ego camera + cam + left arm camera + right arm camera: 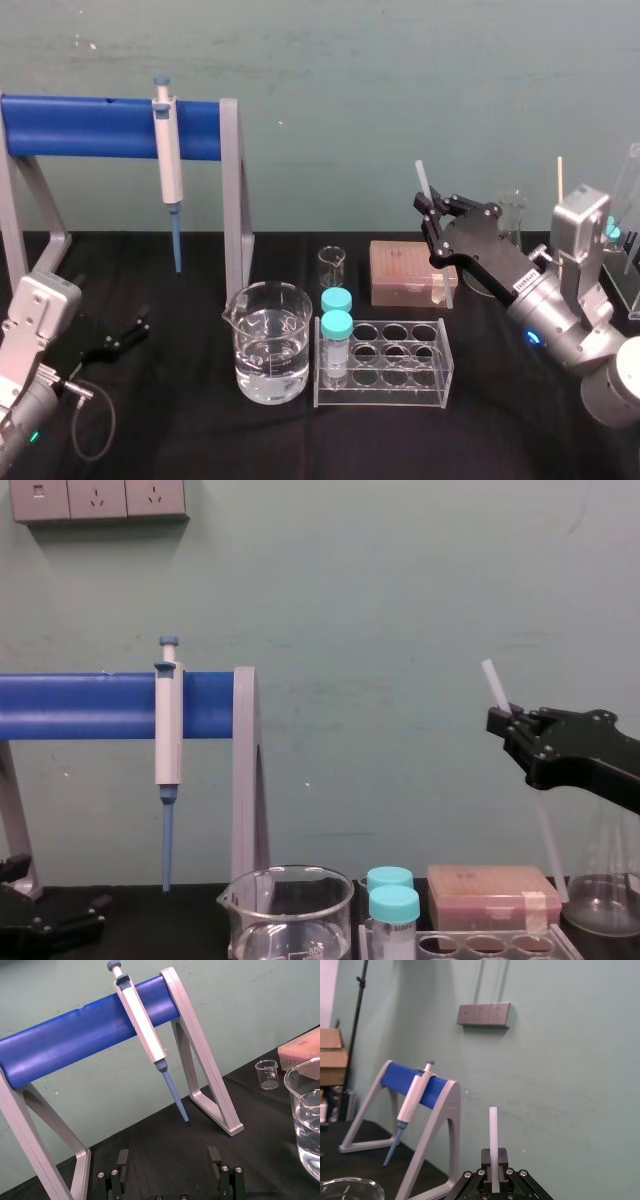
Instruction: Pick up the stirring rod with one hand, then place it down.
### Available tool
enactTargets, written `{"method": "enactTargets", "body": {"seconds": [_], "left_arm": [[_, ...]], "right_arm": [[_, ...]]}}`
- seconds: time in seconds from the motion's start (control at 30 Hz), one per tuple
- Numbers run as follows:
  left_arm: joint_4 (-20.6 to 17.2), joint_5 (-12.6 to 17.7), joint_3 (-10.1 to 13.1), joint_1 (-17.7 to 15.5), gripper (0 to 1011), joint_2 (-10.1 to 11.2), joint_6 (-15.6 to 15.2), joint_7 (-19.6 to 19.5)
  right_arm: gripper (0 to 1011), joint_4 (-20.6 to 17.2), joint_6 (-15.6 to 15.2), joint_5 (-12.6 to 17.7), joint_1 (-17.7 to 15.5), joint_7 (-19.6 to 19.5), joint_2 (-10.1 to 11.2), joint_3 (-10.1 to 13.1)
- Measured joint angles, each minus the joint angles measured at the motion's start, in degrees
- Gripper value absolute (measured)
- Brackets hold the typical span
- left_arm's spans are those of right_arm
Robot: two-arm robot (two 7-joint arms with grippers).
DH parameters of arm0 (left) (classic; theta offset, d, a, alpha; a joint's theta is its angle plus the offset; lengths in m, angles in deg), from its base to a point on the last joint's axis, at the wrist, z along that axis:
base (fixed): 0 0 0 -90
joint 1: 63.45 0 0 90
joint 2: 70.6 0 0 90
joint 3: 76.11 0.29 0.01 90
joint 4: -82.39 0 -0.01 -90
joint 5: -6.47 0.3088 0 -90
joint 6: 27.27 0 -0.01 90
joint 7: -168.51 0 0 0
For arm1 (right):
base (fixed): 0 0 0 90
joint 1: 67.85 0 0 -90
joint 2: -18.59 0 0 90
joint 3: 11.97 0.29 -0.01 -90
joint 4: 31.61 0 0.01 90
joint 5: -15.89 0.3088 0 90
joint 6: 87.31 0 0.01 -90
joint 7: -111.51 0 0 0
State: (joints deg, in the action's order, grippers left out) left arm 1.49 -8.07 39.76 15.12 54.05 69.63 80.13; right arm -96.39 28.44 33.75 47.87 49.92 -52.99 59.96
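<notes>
The stirring rod (422,180) is a thin translucent-white stick, held slightly tilted in the air above the brown tip box (405,270). My right gripper (428,207) is shut on it near its upper third. The rod's top pokes out above the fingers (493,1130), and its lower end hangs down toward the box (550,850). From the chest, the right gripper (505,720) hangs well above the table. My left gripper (135,330) rests low at the table's left, open with nothing between its fingers (122,1157).
A water-filled beaker (270,340) and a clear tube rack (385,365) with two capped vials stand at the centre front. Behind them is a small beaker (332,265). A pipette (168,150) hangs on the blue-barred stand (90,125) at left. Glassware (515,215) stands at the right.
</notes>
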Motion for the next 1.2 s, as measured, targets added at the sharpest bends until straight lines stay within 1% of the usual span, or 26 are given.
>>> {"method": "enactTargets", "body": {"seconds": [0.07, 0.2, 0.43, 1.2], "left_arm": [[0.00, 0.00, 0.00, 0.00, 1000, 0.00, 0.00, 0.00], [0.00, 0.00, 0.00, 0.00, 1000, 0.00, 0.00, 0.00], [0.00, 0.00, 0.00, 0.00, 1000, 0.00, 0.00, 0.00], [0.00, 0.00, 0.00, 0.00, 1000, 0.00, 0.00, 0.00]], "right_arm": [[70, 0.66, 2.23, -0.92, -0.71, -1.13, -0.57, 0.51], [70, 1.34, 3.79, -1.62, -1.72, -1.72, -1.06, 1.12], [70, 1.68, 3.66, -1.67, -2.90, -1.62, -1.69, 1.95], [70, 1.62, 3.56, -1.59, -2.71, -1.47, -1.56, 1.74]]}}
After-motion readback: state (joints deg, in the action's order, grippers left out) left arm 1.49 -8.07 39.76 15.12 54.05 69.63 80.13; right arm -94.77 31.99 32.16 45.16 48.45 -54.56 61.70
